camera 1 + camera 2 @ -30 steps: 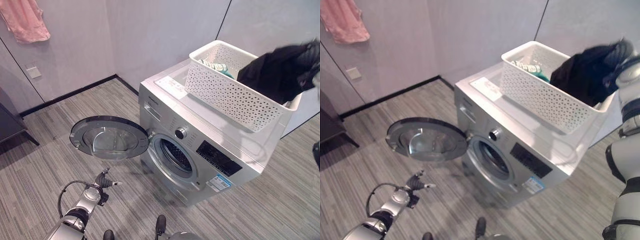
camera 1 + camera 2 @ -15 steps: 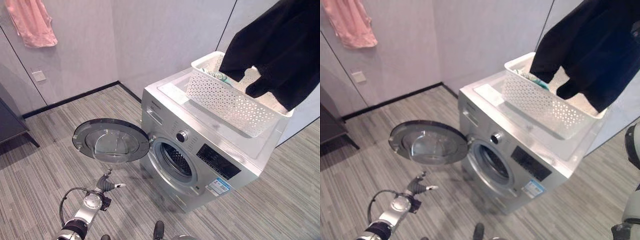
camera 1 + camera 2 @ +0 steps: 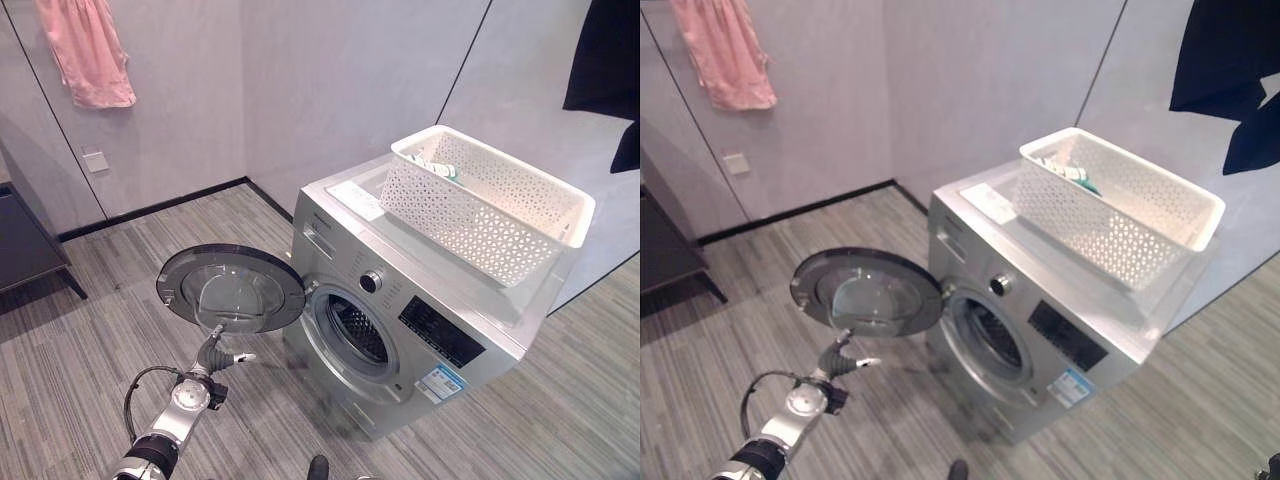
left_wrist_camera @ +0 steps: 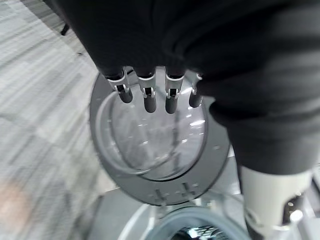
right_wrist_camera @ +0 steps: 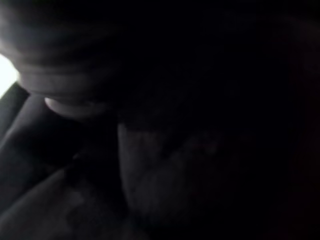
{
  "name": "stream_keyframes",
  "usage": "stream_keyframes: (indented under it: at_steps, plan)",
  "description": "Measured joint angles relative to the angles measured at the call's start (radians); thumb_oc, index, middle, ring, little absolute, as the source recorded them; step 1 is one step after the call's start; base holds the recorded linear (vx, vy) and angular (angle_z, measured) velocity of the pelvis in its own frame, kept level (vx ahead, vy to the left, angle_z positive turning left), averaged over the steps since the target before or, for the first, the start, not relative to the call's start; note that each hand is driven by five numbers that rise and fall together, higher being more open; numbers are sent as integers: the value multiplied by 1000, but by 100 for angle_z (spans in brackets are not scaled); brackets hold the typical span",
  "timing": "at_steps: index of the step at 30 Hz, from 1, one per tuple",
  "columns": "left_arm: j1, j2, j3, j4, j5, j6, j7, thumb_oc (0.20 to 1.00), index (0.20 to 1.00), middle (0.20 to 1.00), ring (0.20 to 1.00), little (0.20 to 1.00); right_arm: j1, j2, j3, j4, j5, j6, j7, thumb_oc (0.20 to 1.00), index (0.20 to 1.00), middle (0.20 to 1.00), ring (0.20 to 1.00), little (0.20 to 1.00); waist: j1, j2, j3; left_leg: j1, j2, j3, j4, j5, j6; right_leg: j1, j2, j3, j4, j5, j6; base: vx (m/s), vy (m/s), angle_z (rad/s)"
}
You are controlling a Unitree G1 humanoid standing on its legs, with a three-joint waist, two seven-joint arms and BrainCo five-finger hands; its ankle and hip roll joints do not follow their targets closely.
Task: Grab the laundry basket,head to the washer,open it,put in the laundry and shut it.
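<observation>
No print on the washer [image 3: 400,320] or its stickers can be read.

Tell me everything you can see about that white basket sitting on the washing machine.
The white basket is a rectangular tub that looks like plastic, its walls pierced all over with small holes under a smooth, thick rim. It stands upright on the flat top of the silver washing machine, turned at an angle to its front. It looks nearly empty: a small green and white item lies at its far end. No hand touches it.

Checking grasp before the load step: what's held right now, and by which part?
A dark garment hangs high beside the white perforated basket; the right robot hand holds it. The left robot hand is open, holding nothing.
</observation>
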Motion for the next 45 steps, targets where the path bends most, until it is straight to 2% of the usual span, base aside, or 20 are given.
stream_keyframes:
  at_steps: [3, 5, 8, 9, 10, 12, 14, 15, 19, 21, 22, 23, 26, 29, 32, 36, 39, 45]
  plan:
    - [0, 9, -4, -104, 7, -5, 1, 1000, 1000, 1000, 1000, 1000, 10, -55, -16, -229, -28, -6, -21, 200, 200, 200, 200, 200, -5, -5, -3, -23, -18, -4, 49, -14, 10, 2, -21, -2, 0, 4, 5, -92, 114, 2]
    - [-4, 36, -3, -157, 13, -11, 2, 1000, 1000, 1000, 1000, 1000, 141, -73, -169, -385, -87, -32, -63, 200, 200, 200, 200, 200, -19, -7, -5, -16, -30, 1, 48, -24, 23, 14, -33, 1, 1, 6, 15, -111, 178, 4]
    - [-4, 81, 2, -292, 15, -11, 3, 1000, 1000, 1000, 1000, 1000, 393, -72, -431, -586, -147, -32, -100, 200, 200, 200, 200, 200, -27, -12, -8, -1, -45, 32, 57, -25, 27, 15, -57, 11, 4, 15, 28, -102, 212, -10]
    - [-7, 89, 10, -342, 18, -23, 4, 1000, 1000, 1000, 1000, 1000, 480, -63, -498, -646, -167, -35, -109, 200, 200, 200, 200, 200, -26, -13, -9, -6, -55, 47, 76, -38, 46, 21, -66, 19, 8, 19, 38, -122, 247, -24]
    - [-11, 97, 9, -364, 20, -39, 7, 1000, 1000, 1000, 1000, 1000, 526, -57, -515, -659, -183, -36, -118, 200, 200, 200, 200, 200, -23, 4, -4, 0, -66, 53, 71, -43, 55, 21, -75, 32, 20, 18, 48, -123, 246, -21]
    - [-15, 121, 15, -442, 22, -43, 10, 1000, 1000, 1000, 1000, 1000, 708, 12, -701, -751, -215, -29, -123, 200, 200, 200, 200, 200, -38, 1, -15, 1, -92, 79, 76, -45, 63, 3, -105, 46, 17, 31, 64, -91, 171, -17]
    - [-25, 129, 30, -497, 23, -55, 11, 1000, 1000, 1000, 1000, 1000, 777, 45, -730, -785, -245, -16, -126, 200, 200, 200, 200, 200, -49, 32, -11, 6, -123, 95, 44, -41, 78, -9, -129, 74, 23, 29, 80, -149, 250, -19]
    - [-28, 131, 64, -568, 24, -56, 11, 1000, 1000, 1000, 1000, 1000, 880, 90, -804, -843, -272, -3, -126, 200, 200, 200, 200, 200, -51, 47, -8, 27, -146, 112, 17, -27, 92, -15, -147, 91, 19, 41, 97, -140, 248, -25]
    - [-44, 134, 134, -677, 55, -65, 10, 1000, 1000, 1000, 1000, 1000, 1145, 237, -923, -974, -315, 15, -101, 200, 200, 200, 200, 200, -59, 68, -12, 50, -174, 127, -11, -22, 109, -7, -171, 103, 20, 52, 117, -100, 166, -11]
    - [-71, 136, 135, -683, 56, -67, 3, 1000, 1000, 1000, 1000, 1000, 1235, 289, -940, -1012, -324, 15, -79, 200, 200, 200, 200, 200, -61, 68, -10, 55, -180, 127, 1, -21, 112, -1, -176, 103, 10, 54, 123, -75, 121, 2]
    - [-95, 149, 131, -711, 51, -62, -7, 1000, 1000, 1000, 1000, 1000, 1315, 367, -955, -1063, -334, 21, -48, 200, 200, 200, 200, 200, -59, 67, -4, 57, -182, 126, -10, -26, 121, 3, -178, 105, 19, 56, 127, -77, 124, 0]
    - [-107, 152, 131, -724, 49, -62, -17, 1000, 1000, 1000, 1000, 1000, 1328, 365, -940, -1067, -338, 22, -20, 200, 200, 200, 200, 200, -59, 70, -2, 56, -189, 126, -11, -26, 121, 0, -184, 109, 14, 58, 132, -89, 152, -5]
    - [-153, 161, 87, -788, -16, -39, -67, 1000, 1000, 1000, 1000, 1000, 1348, 459, -943, -1076, -352, 26, 19, 200, 200, 200, 200, 200, -57, 71, 13, 79, -206, 130, -11, -29, 137, 22, -197, 119, 9, 65, 142, -49, 102, -7]
    - [-221, 145, -2, -850, -85, -16, -133, 1000, 1000, 1000, 1000, 1000, 1354, 459, -918, -1075, -353, 31, 81, 200, 200, 200, 200, 200, -52, 77, 20, 90, -228, 129, -11, -41, 150, 33, -219, 121, 4, 67, 161, -12, 38, 4]
    - [-227, 125, -34, -858, -117, 41, -163, 1000, 1000, 1000, 1000, 1000, 1354, 459, -918, -1078, -356, 47, 105, 200, 200, 200, 200, 200, -49, 79, 27, 103, -235, 128, -11, -47, 159, 48, -227, 120, 3, 63, 168, -5, 10, 1]
    - [-234, 14, -93, -823, -228, 85, -171, 1000, 1000, 1000, 1000, 1000, 1350, 460, -907, -1078, -356, 60, 116, 200, 200, 200, 200, 200, -48, 86, 42, 121, -244, 128, -11, -54, 171, 66, -237, 118, 0, 55, 179, -2, -2, 1]
    - [-271, -73, -170, -776, -246, 107, -168, 1000, 1000, 1000, 1000, 1000, 1338, 460, -896, -1078, -356, 70, 116, 200, 200, 200, 200, 200, -53, 85, 43, 123, -246, 127, -10, -58, 174, 70, -239, 115, 1, 52, 183, -5, -5, 1]
    - [-393, -169, -225, -670, -270, 115, -142, 1000, 1000, 1000, 1000, 1000, 1260, 460, -861, -1066, -351, 76, 108, 200, 200, 200, 200, 200, -67, 85, 46, 125, -246, 125, -7, -58, 175, 74, -239, 110, 8, 51, 183, 0, 0, 0]
